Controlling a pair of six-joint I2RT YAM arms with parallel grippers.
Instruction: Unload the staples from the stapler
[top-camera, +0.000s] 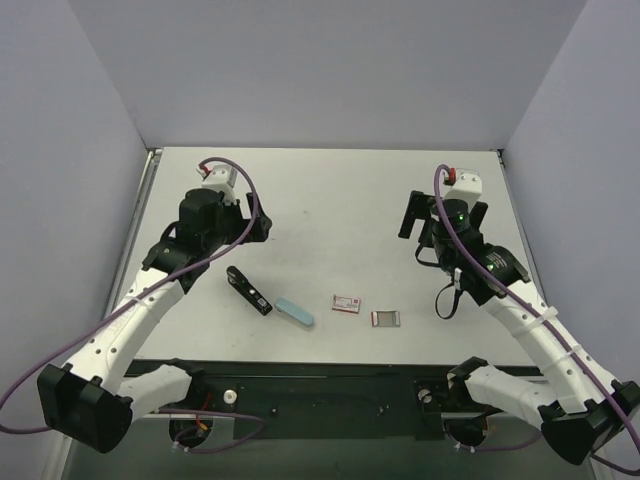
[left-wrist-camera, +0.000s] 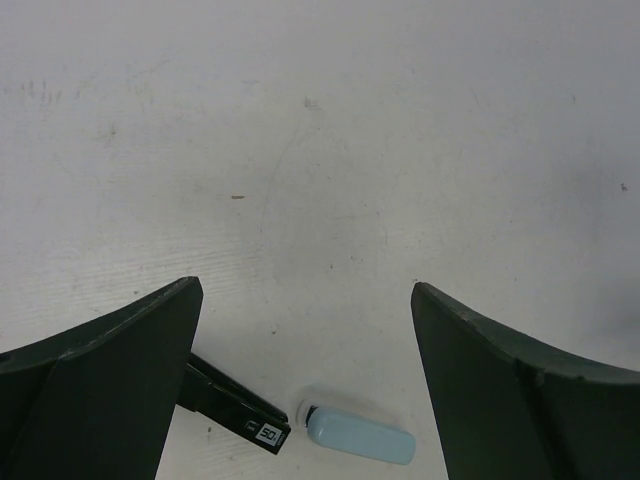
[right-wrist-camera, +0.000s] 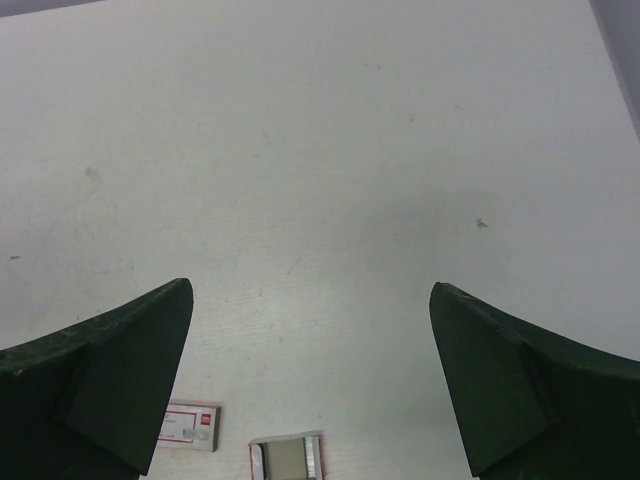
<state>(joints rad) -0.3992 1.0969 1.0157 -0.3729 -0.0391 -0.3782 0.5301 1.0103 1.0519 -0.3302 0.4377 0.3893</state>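
The stapler lies open near the table's front: a black bar (top-camera: 248, 290) with a separate light blue thing just off its right end. In the left wrist view the black bar (left-wrist-camera: 235, 405) and the blue thing (left-wrist-camera: 360, 437) lie at the bottom edge, nearer than the fingertips. My left gripper (top-camera: 258, 228) (left-wrist-camera: 305, 300) is open and empty, above and behind the stapler. My right gripper (top-camera: 410, 215) (right-wrist-camera: 310, 300) is open and empty over bare table at the right. No loose strip of staples shows in any view.
A small red-and-white box (top-camera: 346, 303) (right-wrist-camera: 190, 425) and a small grey-framed box (top-camera: 385, 318) (right-wrist-camera: 287, 458) lie right of the stapler near the front edge. Grey walls stand round the white table (top-camera: 330, 200).
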